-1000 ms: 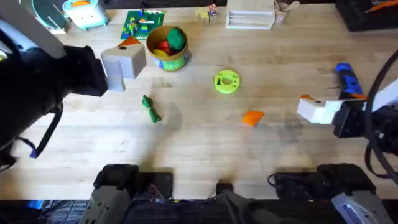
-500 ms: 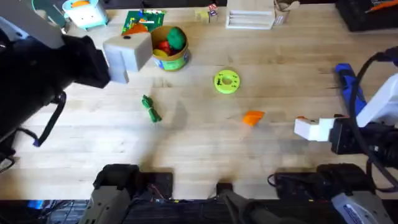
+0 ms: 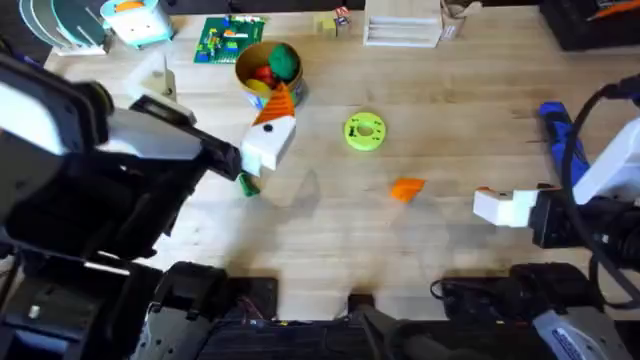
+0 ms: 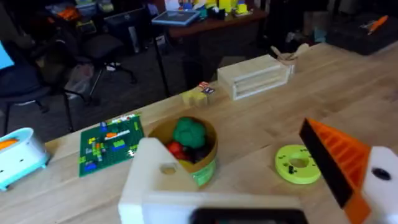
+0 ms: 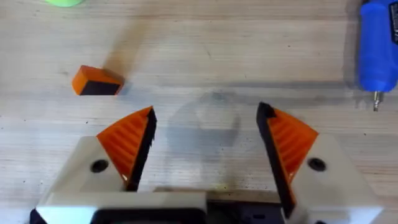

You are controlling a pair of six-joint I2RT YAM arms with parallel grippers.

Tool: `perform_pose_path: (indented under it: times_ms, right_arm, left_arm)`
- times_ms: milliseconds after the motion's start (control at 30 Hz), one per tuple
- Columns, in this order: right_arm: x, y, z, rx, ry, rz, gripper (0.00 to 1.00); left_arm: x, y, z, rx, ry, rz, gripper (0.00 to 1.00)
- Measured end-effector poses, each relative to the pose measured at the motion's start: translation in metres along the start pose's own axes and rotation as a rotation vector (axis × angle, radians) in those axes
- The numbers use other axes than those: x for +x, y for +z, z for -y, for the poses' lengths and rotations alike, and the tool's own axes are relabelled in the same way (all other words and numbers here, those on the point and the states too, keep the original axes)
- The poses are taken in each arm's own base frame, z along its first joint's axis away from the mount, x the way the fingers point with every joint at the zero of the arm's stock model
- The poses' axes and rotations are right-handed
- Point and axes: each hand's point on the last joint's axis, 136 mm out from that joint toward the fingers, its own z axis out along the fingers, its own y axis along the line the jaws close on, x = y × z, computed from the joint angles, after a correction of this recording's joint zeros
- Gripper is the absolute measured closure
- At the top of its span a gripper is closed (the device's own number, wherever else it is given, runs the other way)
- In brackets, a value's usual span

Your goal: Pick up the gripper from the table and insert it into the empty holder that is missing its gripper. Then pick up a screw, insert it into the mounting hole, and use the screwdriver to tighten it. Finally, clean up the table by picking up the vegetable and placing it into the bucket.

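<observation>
The orange wedge gripper (image 3: 406, 188) (image 5: 96, 81) lies on the table (image 3: 330, 240), left of my open right gripper (image 3: 497, 200) (image 5: 208, 134). The blue screwdriver (image 3: 558, 125) (image 5: 376, 53) lies at the far right. My left gripper (image 3: 272, 130) (image 4: 230, 155) hovers open just in front of the bucket (image 3: 272, 92) (image 4: 202, 168). One of its fingers is a bare white holder (image 4: 158, 180); the other carries an orange pad (image 4: 336, 162). The dark-green vegetable (image 3: 246, 184) pokes out from under it. A screw is out of view.
A lime-green perforated disc (image 3: 364, 131) (image 4: 297, 163) sits mid-table. A green ball and red and yellow toys fill the bucket. A green brick plate (image 3: 225, 38), a pale wooden rack (image 3: 402, 30) and a small light-blue appliance (image 3: 135, 20) line the back edge.
My left arm has swung from the back left to the right and forward, bringing its gripper down beside the bucket over the vegetable. The right gripper moved nearer the front edge, then stayed still.
</observation>
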Motion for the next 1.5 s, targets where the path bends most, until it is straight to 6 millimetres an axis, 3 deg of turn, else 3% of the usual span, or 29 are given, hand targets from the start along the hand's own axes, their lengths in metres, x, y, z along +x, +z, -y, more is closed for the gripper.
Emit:
perform_pose_path:
  times_ms: [267, 600, 800, 900, 1500]
  right_arm:
    - [0.000, 0.000, 0.000, 0.000, 0.000, 0.000, 0.010]
    - [0.000, 0.000, 0.000, 0.000, 0.000, 0.000, 0.010]
    - [0.000, 0.000, 0.000, 0.000, 0.000, 0.000, 0.010]
    - [0.000, 0.000, 0.000, 0.000, 0.000, 0.000, 0.009]
    - [0.000, 0.000, 0.000, 0.000, 0.000, 0.000, 0.010]
  left_arm:
    - [0.042, -0.003, 0.025, 0.070, 0.024, 0.066, 0.008]
    - [0.069, -0.002, 0.032, 0.065, 0.055, 0.188, 0.008]
    - [0.080, 0.001, 0.042, 0.104, 0.048, 0.159, 0.008]
    - [0.102, 0.003, 0.050, 0.141, 0.031, 0.070, 0.008]
    - [0.104, 0.003, 0.053, 0.159, 0.030, 0.064, 0.008]
